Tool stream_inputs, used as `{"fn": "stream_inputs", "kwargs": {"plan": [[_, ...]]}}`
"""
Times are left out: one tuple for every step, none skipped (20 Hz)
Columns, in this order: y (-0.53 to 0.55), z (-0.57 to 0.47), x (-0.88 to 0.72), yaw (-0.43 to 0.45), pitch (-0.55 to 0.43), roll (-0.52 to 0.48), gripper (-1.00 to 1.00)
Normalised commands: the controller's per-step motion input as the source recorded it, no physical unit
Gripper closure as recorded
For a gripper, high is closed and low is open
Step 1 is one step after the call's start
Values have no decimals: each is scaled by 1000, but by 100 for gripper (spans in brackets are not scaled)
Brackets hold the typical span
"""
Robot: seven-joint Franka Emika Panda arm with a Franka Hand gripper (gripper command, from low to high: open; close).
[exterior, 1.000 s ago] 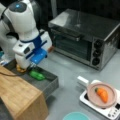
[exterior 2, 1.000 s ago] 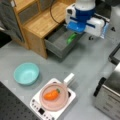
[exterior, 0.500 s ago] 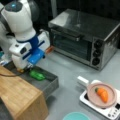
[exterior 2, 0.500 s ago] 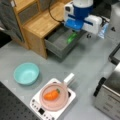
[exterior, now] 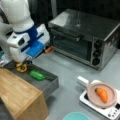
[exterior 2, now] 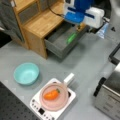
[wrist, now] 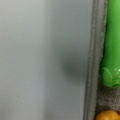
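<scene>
My gripper (exterior: 24, 64) hangs from the white and blue wrist at the far end of an open grey drawer (exterior: 51, 84). Its tips are well above a small yellow-orange object (exterior: 22, 67) in the drawer, also seen in a front view (exterior 2: 80, 27). A green vegetable-like thing (exterior: 37, 75) lies in the drawer just beside it, in both front views (exterior 2: 71, 38). In the wrist view the green thing (wrist: 113, 50) lies along the right, the yellow object (wrist: 107, 115) is at the bottom right, and the drawer wall (wrist: 93, 62) runs down between them and the grey table. No fingers show there.
The drawer belongs to a wooden cabinet (exterior: 20, 97) (exterior 2: 42, 22). A toaster oven (exterior: 82, 37) stands at the back. A pink pan (exterior 2: 53, 106) with a carrot (exterior 2: 51, 95) sits on a white stove (exterior 2: 37, 108). A teal bowl (exterior 2: 26, 73) rests on the table.
The arm has risen a little, with hardly any shift sideways.
</scene>
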Motion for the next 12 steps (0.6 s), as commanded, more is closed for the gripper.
{"fn": "stream_inputs", "kwargs": {"plan": [[258,288,604,-147,198,93,-100],[267,286,661,-164,207,102,-100],[285,294,731,-168,220,95,-100],[287,294,783,-164,229,83,-100],[237,277,753,-157,251,62,-100],[230,277,803,-138,275,50,-100],[201,269,812,-115,282,51,-100],[181,275,819,-65,296,54,-100],[160,274,793,-47,297,57,-100],[144,272,754,-24,295,61,-100],[132,268,726,10,257,91,-100],[119,268,708,24,233,117,-100]]}}
